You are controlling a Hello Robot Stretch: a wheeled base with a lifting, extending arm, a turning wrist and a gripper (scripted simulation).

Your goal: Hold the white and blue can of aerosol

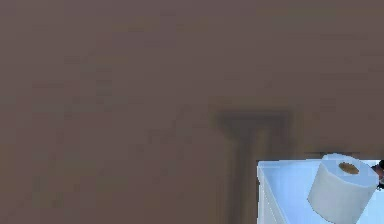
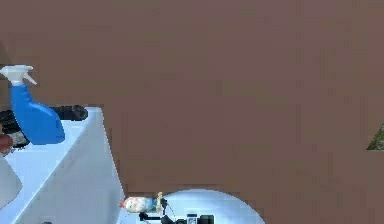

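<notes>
Spray bottle [image 2: 35, 115] crowds white top [image 2: 78, 165], open room beside it

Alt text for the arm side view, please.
The robot's dark pincer sits at the bottom edge near a small white, red-tipped object and a rounded white surface. At left, a blue plastic spray bottle with a white trigger stands on a white unit before a brown wall.

The wall [image 1: 120, 90] is plain brown with no pattern. At near right, the toilet paper roll [image 1: 343, 187] is white with a tan core, and the tabletop [image 1: 285, 195] is pale bluish white. At left, the spray bottle [image 2: 33, 115] is bright blue with a white trigger head, beside a black cylinder [image 2: 70, 112]. The gripper [image 2: 165, 212] is black. The small object [image 2: 138, 204] is white with an orange-red end.
</notes>
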